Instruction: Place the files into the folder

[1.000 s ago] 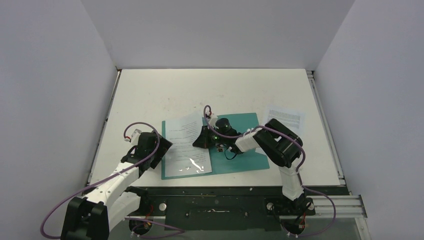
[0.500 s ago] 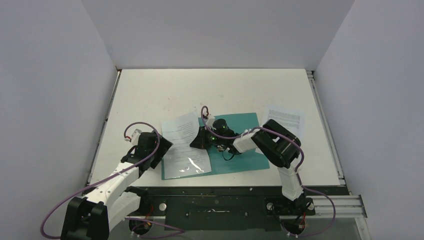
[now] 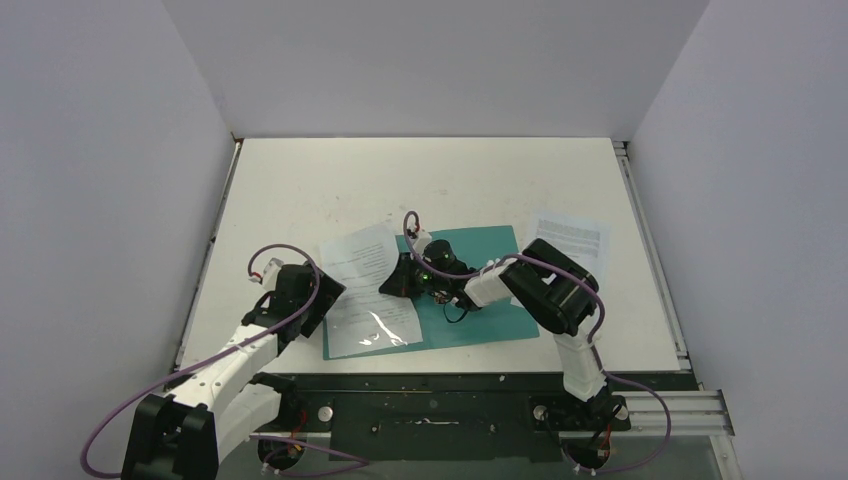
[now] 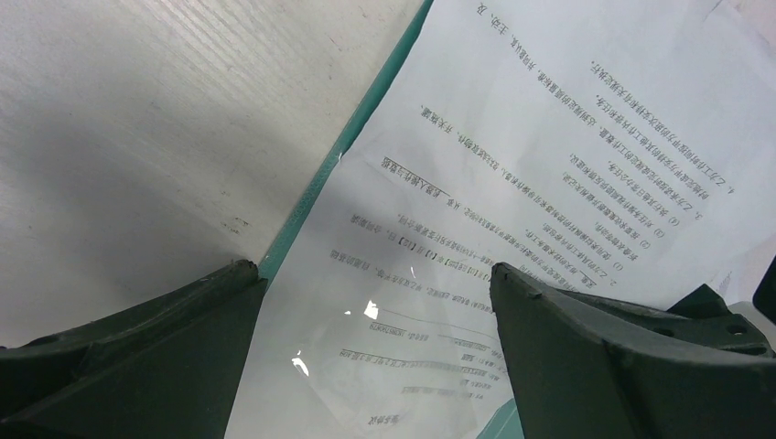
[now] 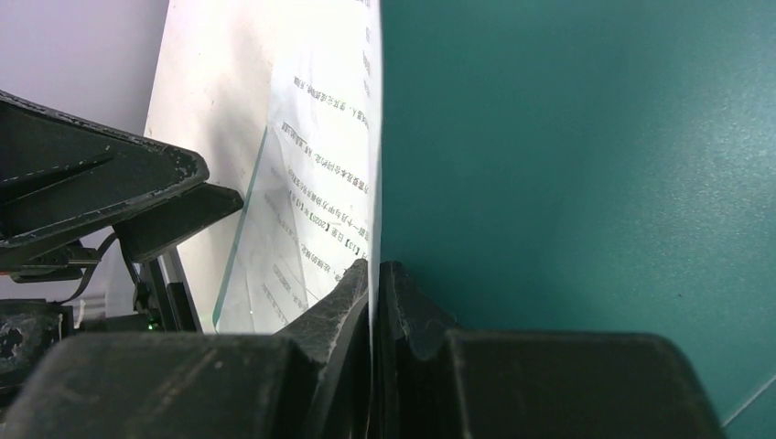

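Observation:
The teal folder [image 3: 480, 322] lies open and flat near the table's front. A printed white sheet [image 3: 358, 262] lies askew over its left half, partly under a glossy clear sleeve [image 3: 375, 325]. My right gripper [image 3: 400, 278] is shut on that sheet's right edge; in the right wrist view its jaws [image 5: 375, 265] pinch the thin white edge beside the folder's teal surface [image 5: 567, 137]. My left gripper [image 3: 316, 300] is open and empty at the folder's left edge, its fingers [image 4: 371, 268] astride the sleeve [image 4: 393, 357] and sheet [image 4: 549, 110]. Another printed sheet [image 3: 570, 238] lies on the table to the right.
The white table [image 3: 420, 180] is walled by grey panels on the left, back and right. A metal rail [image 3: 650, 260] runs along the right edge. The arm bases stand on the black front strip [image 3: 430, 400].
My right gripper has shifted slightly left with the sheet's edge in it. The sheet's top has slid left, past the folder's left edge. The left arm has not moved.

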Motion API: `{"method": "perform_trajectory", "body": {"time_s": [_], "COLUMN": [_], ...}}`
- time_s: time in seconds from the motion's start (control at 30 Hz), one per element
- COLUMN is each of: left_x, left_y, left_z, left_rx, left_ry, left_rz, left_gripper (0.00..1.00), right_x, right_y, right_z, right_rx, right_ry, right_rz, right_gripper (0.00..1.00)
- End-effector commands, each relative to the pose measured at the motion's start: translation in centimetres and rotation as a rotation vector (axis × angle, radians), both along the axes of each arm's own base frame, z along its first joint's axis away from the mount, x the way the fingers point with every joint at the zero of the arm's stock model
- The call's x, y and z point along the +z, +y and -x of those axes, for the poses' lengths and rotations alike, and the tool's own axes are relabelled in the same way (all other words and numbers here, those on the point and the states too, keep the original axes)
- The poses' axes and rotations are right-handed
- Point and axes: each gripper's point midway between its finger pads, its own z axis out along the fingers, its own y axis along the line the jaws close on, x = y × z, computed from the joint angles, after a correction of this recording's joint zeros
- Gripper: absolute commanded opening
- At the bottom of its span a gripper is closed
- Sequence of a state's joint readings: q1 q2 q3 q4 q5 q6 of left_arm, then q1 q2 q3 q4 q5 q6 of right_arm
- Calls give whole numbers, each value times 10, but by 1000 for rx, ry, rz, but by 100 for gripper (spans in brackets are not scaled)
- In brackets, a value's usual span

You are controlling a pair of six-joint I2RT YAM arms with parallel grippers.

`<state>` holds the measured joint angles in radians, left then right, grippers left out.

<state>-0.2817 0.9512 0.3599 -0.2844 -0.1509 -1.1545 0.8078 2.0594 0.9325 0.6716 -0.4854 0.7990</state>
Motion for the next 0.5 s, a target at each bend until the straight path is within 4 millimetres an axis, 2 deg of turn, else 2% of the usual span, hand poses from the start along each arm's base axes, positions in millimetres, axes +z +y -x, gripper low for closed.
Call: {"method": "perform_trajectory", "body": {"time_s": [0.0, 0.47], "left_x": [-17, -16], "left_y": [-2, -2], "left_z": [21, 22], "left_rx": [-31, -27], "left_ry": [92, 88], "left_rz": [7, 11], "left_gripper": [97, 97], "right_x": [12, 9], "right_y": [7, -4], "right_z": [-5, 2], "right_rx": [-26, -104], "right_ry": [-30, 1], "right_rz": [-44, -42], "right_gripper": [5, 5]}}
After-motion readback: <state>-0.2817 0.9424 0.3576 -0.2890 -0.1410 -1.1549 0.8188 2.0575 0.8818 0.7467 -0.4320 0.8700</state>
